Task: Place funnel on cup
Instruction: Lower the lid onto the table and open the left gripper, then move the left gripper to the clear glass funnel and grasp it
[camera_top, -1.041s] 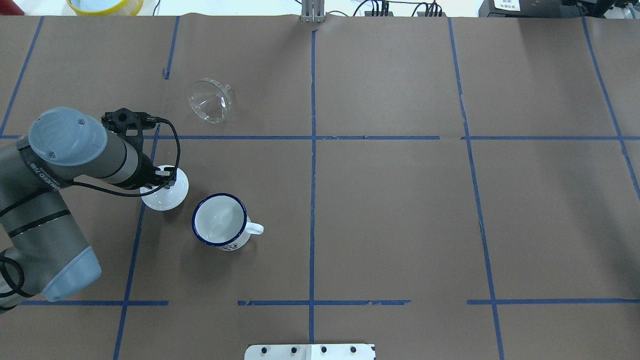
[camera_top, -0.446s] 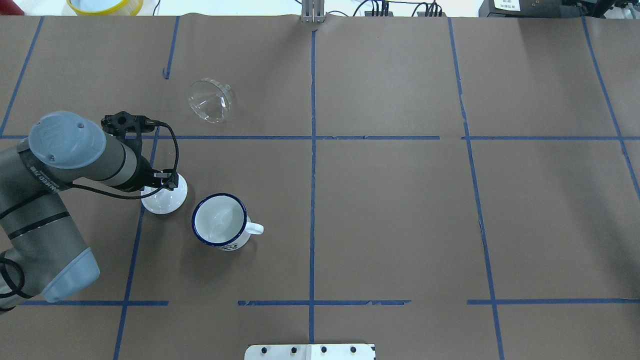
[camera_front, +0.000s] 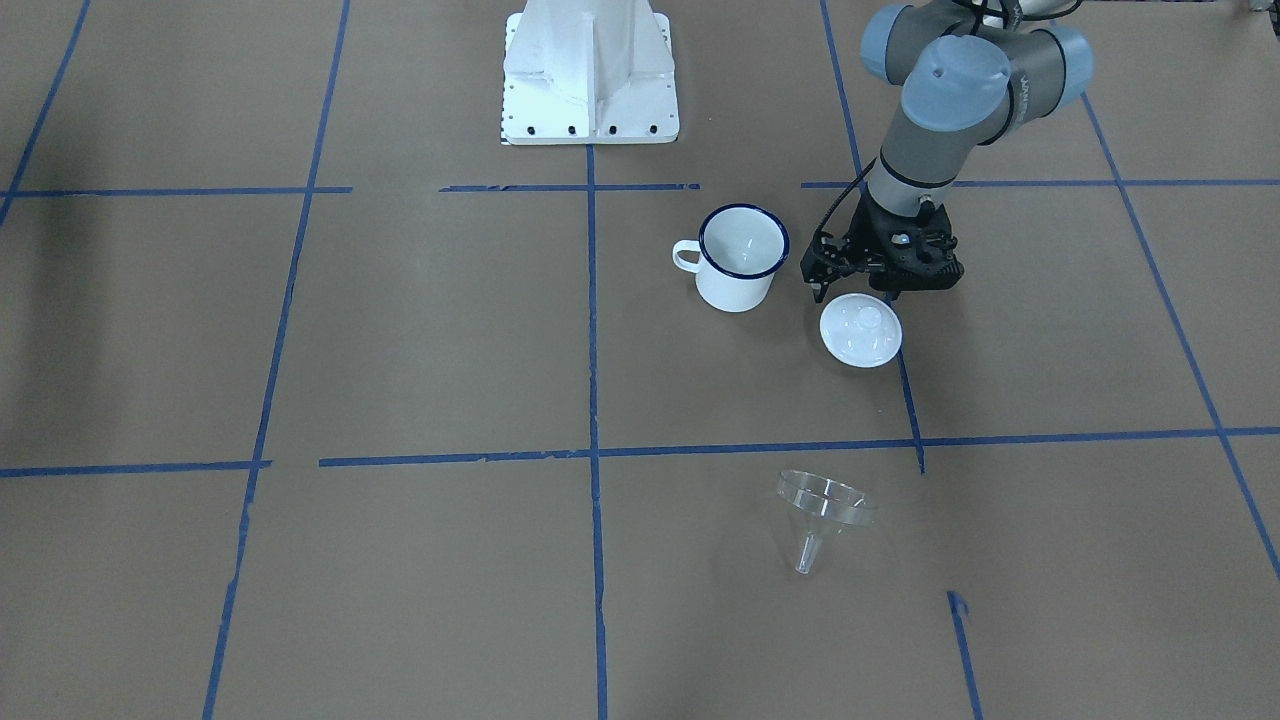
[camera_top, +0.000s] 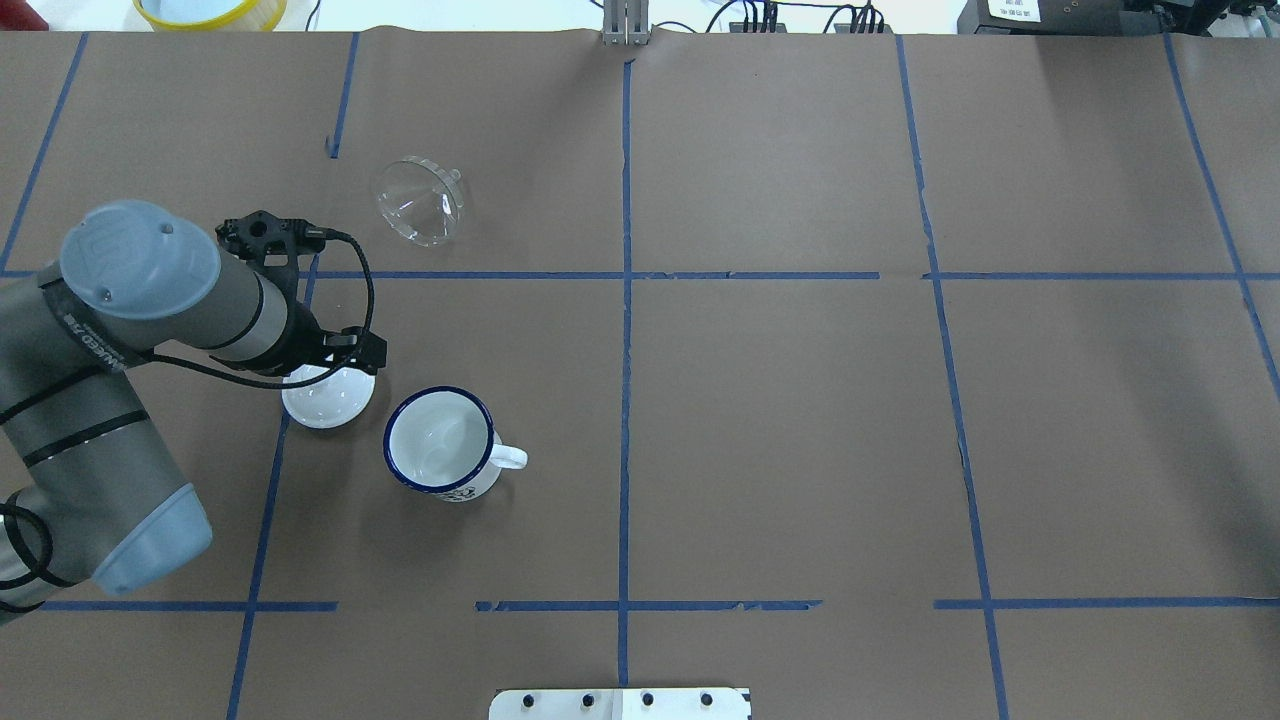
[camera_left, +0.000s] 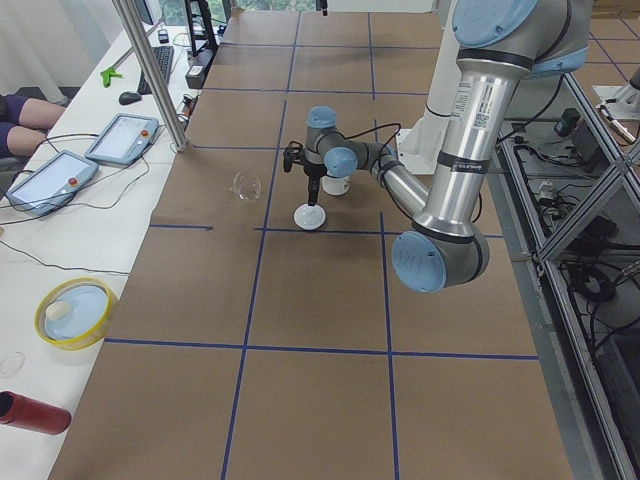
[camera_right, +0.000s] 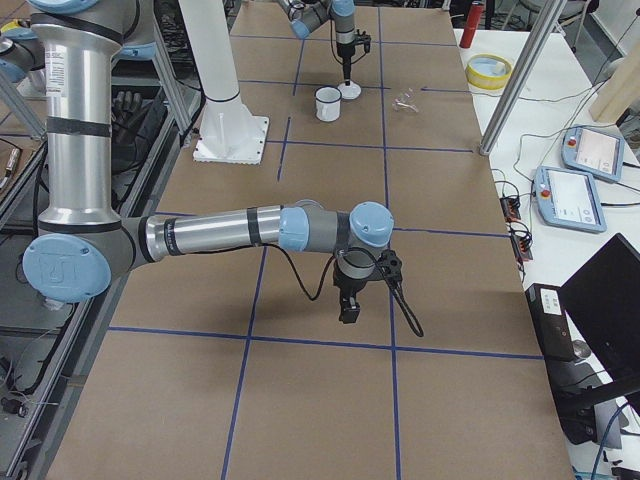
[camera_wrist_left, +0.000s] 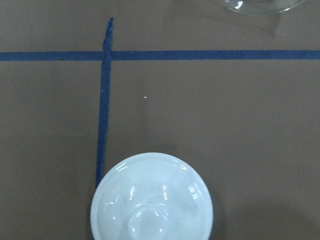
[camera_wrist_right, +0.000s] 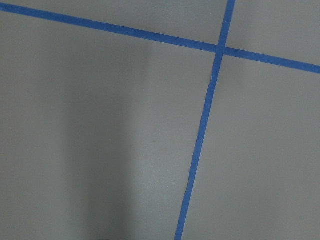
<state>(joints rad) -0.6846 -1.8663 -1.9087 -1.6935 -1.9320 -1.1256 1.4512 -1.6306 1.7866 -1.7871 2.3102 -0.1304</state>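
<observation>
Hovering over lid (camera_front: 861, 332) beside cup (camera_front: 741, 258), left tool (camera_front: 885, 290), wide open, right tool (camera_right: 349, 312) only in side view, opening untellable, funnel (camera_front: 825, 505) apart.

1 clear conical plastic funnel (camera_top: 420, 200), 1 white enamel mug (camera_top: 440, 444) w/ blue rim, 1 white domed lid (camera_top: 320, 405) w/ knob, 2 grey robot arms: left arm (camera_top: 130, 300), right arm (camera_right: 220, 232).

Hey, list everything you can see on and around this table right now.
funnel: one, clear, lying on its side, robot's left half, farthest out.
cup: one, white with blue rim, upright, empty, nearer the base.
lid: one, white, beside the cup, not touching.
dish: one, yellow, beyond the table's far left corner.
table: one, brown paper, blue tape grid.
left gripper: one, black, above the lid.
right gripper: one, black, over the table's right end.
</observation>
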